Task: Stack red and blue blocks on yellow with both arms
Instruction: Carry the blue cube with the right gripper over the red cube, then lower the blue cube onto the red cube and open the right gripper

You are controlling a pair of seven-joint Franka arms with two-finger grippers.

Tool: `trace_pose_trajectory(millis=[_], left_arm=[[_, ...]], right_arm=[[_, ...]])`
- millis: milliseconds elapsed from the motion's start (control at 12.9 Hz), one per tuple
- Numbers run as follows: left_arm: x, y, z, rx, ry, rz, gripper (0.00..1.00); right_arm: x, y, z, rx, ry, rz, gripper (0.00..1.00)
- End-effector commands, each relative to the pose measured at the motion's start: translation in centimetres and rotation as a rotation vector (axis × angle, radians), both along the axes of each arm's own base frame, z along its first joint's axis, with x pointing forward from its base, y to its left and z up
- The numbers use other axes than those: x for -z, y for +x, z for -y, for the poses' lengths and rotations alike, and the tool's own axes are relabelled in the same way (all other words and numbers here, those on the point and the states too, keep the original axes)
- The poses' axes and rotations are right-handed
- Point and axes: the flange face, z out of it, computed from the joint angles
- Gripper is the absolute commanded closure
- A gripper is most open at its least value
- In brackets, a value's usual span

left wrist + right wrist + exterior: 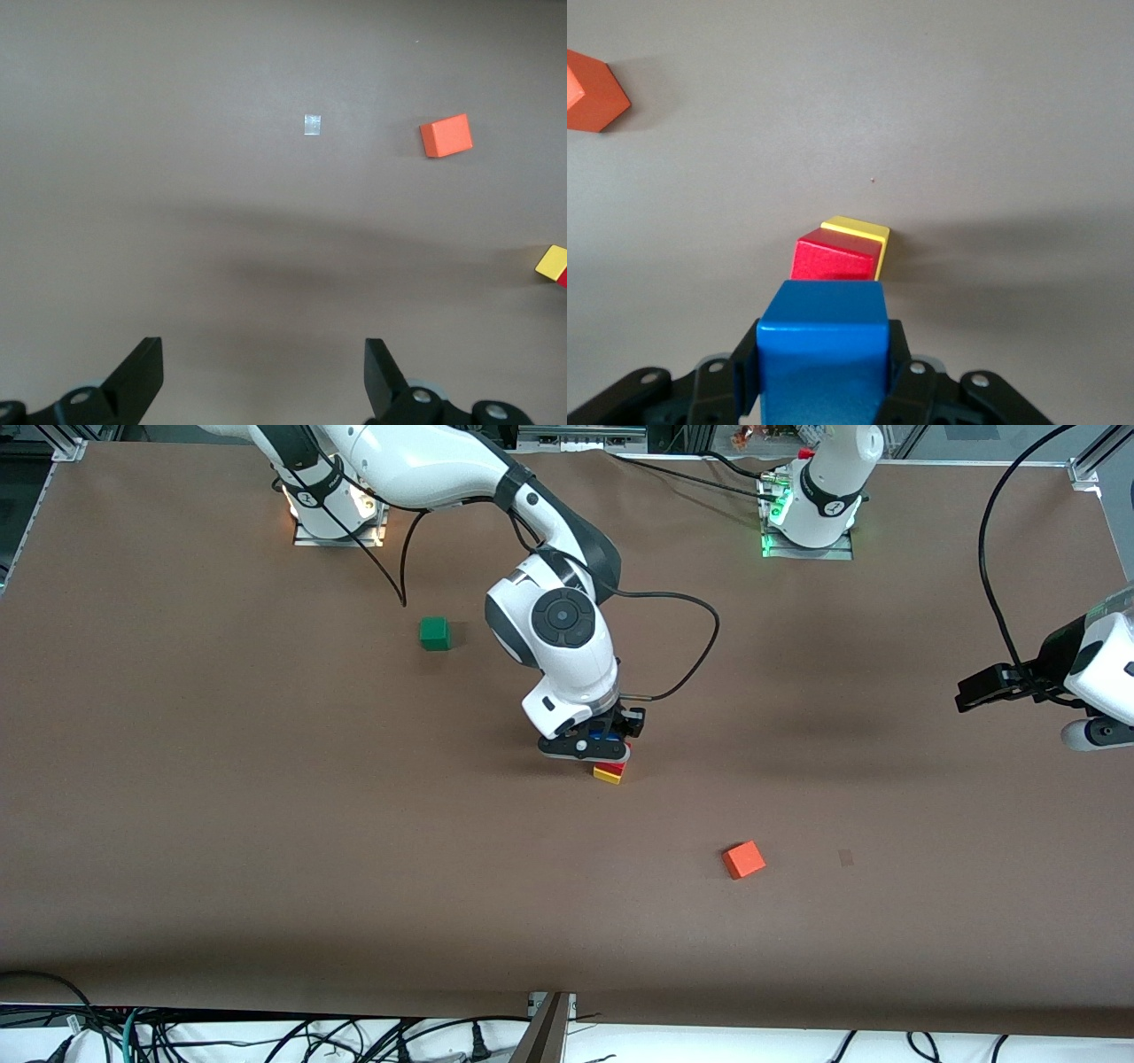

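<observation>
Right gripper (608, 742): front view shows it low over the stack at mid-table, clamped on the blue block (608, 737), of which only a sliver shows between the fingers.
Stack, front view: red block (612, 766) sits on the yellow block (607, 776); the red block is partly hidden under the gripper, so their alignment cannot be judged from here.
Bystanders, front view: green cube (434, 633) lies nearer the right arm's base; orange cube (743, 859) lies nearer the camera than the stack. Neither belongs to the task.
Left gripper (988, 689): waits in the air at the left arm's end of the table.
Left wrist view: left gripper (264, 376) stands wide and empty above bare table; the orange cube (446, 135) and a corner of the yellow block (552, 260) show farther off.
Right wrist view: right gripper (823, 372) holds the blue block (823, 341) squarely, above the stack and apparently not yet touching it; the red block (834, 258) sits slightly offset on the yellow block (859, 231).
Recommended handling: centre blue over red rather than over yellow, lower straight down until the faces meet, release only then, and lift vertically so the fingers do not drag the stack.
</observation>
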Motion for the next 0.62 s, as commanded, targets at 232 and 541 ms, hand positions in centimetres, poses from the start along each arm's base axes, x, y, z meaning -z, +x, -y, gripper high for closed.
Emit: trace_pose_trajectory(millis=[232,541], left_arm=[[-0.5,0.0,-0.1,0.017,-0.024,0.012,0.00],[-0.6,0.0,0.0,0.017,-0.026,0.012,0.00]], right_arm=[[0.6,-0.5,-1.7,-0.028,-0.032,0.079,0.53],[1.5,-0.6,-1.9,-0.034,-0.038,0.086,0.49]])
